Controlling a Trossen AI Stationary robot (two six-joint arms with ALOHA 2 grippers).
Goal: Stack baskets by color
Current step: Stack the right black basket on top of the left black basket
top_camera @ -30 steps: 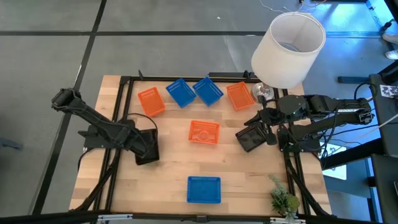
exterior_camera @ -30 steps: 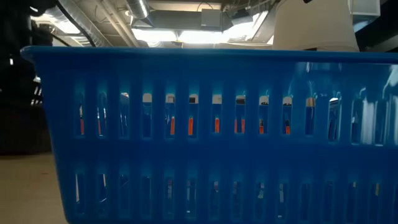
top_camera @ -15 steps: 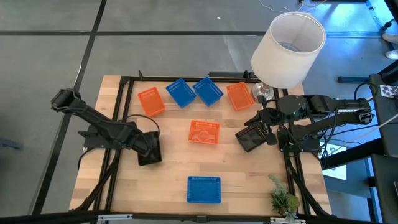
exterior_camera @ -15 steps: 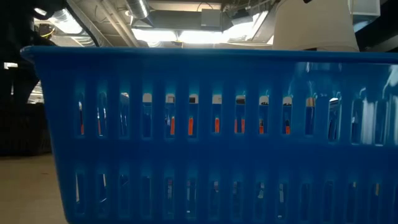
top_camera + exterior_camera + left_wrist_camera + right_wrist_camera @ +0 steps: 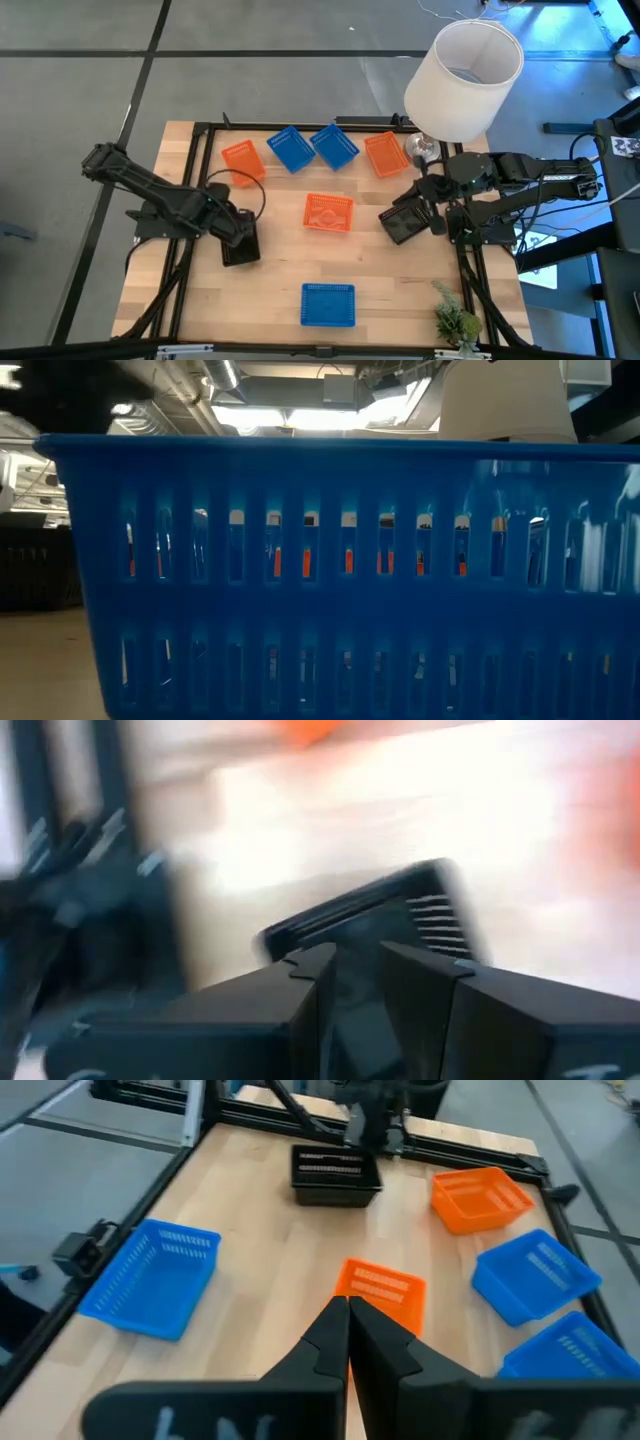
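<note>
Left pincer [image 5: 240, 240] at the table's [image 5: 400, 300] left side, fingers slightly parted over a black basket [image 5: 240, 248], rim not pinched. Right pincer [image 5: 428, 212] closed flat at the right side, nothing visibly gripped, just beside a second black basket [image 5: 402, 222]. Between them, an orange basket [image 5: 328, 212] mid-table. Along the far edge: orange [image 5: 242, 163], blue [image 5: 291, 148], blue [image 5: 335, 145], orange [image 5: 382, 154]. Near the front edge, another blue basket [image 5: 328, 304]. White lampshade [image 5: 463, 80] above the far right corner.

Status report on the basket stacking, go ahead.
Left gripper parted over the left black basket, no grip seen. Right gripper shut at the right black basket. No baskets stacked; nothing blocking.
</note>
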